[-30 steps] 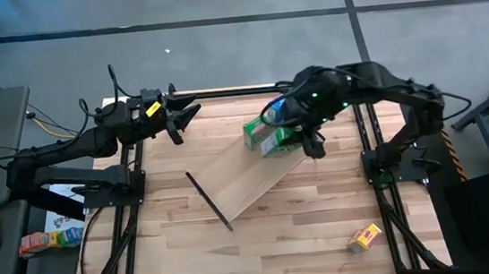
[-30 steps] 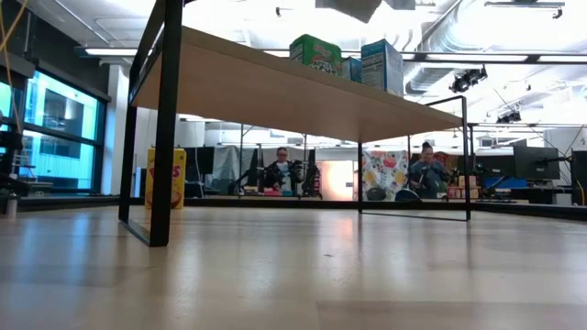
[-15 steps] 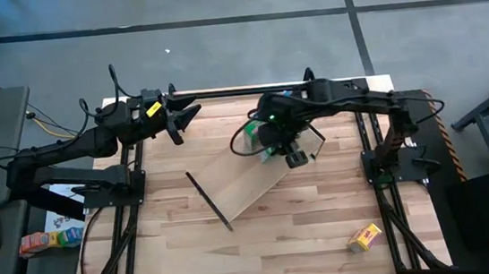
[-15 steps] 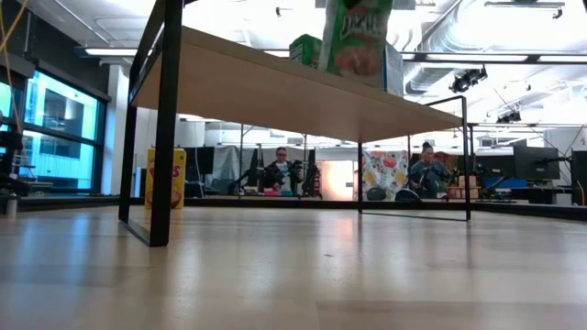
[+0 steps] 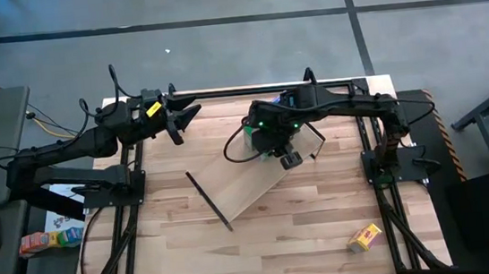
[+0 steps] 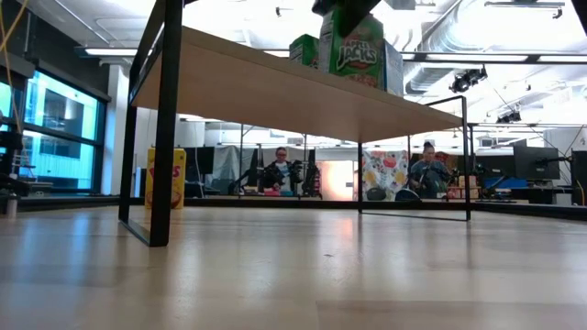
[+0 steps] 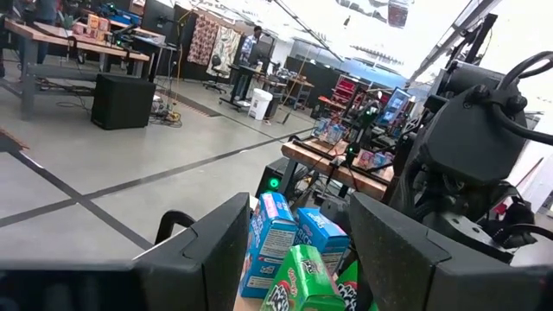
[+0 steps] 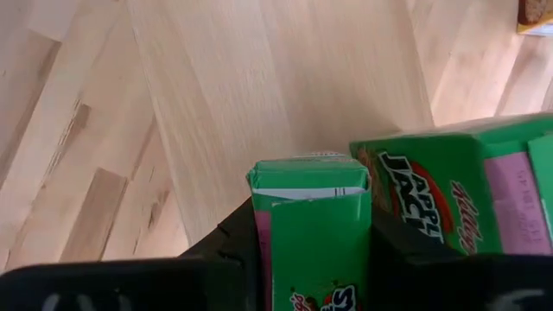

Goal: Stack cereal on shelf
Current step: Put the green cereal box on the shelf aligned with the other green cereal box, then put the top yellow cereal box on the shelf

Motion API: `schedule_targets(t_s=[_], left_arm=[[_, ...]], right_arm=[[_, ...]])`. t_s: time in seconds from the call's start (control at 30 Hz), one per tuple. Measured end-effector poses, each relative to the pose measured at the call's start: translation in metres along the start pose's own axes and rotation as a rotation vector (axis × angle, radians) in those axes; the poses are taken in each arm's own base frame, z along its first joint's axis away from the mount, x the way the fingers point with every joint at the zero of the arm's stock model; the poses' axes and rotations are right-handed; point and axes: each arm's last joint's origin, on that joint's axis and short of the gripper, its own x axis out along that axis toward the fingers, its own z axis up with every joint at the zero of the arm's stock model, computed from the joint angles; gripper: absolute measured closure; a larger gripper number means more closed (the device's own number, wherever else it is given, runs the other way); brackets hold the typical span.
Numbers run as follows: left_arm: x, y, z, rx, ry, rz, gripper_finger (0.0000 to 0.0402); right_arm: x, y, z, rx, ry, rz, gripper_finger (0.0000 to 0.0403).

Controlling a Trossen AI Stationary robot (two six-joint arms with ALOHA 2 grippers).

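Cereal is mostly gathered at the upper right end of the shelf (image 5: 247,180), the pale board lying slantwise across the middle of the worktop (image 5: 307,230) in the high view. The right claw (image 8: 313,246) sits over that end, clenched on a green cereal box (image 8: 311,220), which the right wrist view shows pinched between its two dark fingers. Just beside it stands a second green box (image 8: 458,186), with the bare board stretching beyond them. In the low view the held green box (image 6: 353,50) is at the top centre of the frame, on or just above the shelf top; I cannot tell which. Another green box (image 6: 303,48) and a blue one (image 6: 394,69) stand close by it on the board.

From the left wrist view, two blue boxes (image 7: 270,242) stand side by side behind the green ones.

One yellow box (image 5: 364,237) lies on the worktop at the lower right of the high view, well apart from the shelf. In the low view a yellow box (image 6: 165,179) shows beyond the shelf's black bracket, at the left.

The left claw (image 5: 187,117) hangs over the upper left of the worktop, its fingers spread and holding nothing.
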Motion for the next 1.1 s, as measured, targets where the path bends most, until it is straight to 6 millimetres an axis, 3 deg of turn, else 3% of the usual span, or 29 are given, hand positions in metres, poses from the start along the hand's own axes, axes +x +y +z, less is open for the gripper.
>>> schedule_targets(t_s=[0.2, 0.57, 0.77, 0.9, 1.1], left_arm=[[0.000, 0.000, 0.000, 0.000, 0.000, 0.000, 0.0211], [0.000, 0.000, 0.000, 0.000, 0.000, 0.000, 0.0211], [0.005, 0.000, -0.004, 0.005, 0.020, 0.007, 0.0211], [0.010, 0.000, -0.009, 0.010, 0.040, 0.013, 0.0211], [0.011, 0.000, -0.008, 0.008, 0.032, 0.011, 0.0211]], right_arm=[[0.000, -0.001, 0.001, 0.005, -0.008, -0.009, 0.0278], [0.000, -0.001, 0.002, -0.028, -0.018, -0.015, 0.0205], [-0.002, -0.001, 0.001, -0.053, -0.020, -0.016, 0.0194], [-0.013, 0.000, 0.000, -0.070, -0.040, -0.057, 0.0194], [-0.051, 0.001, 0.005, -0.051, -0.146, -0.126, 0.0194]])
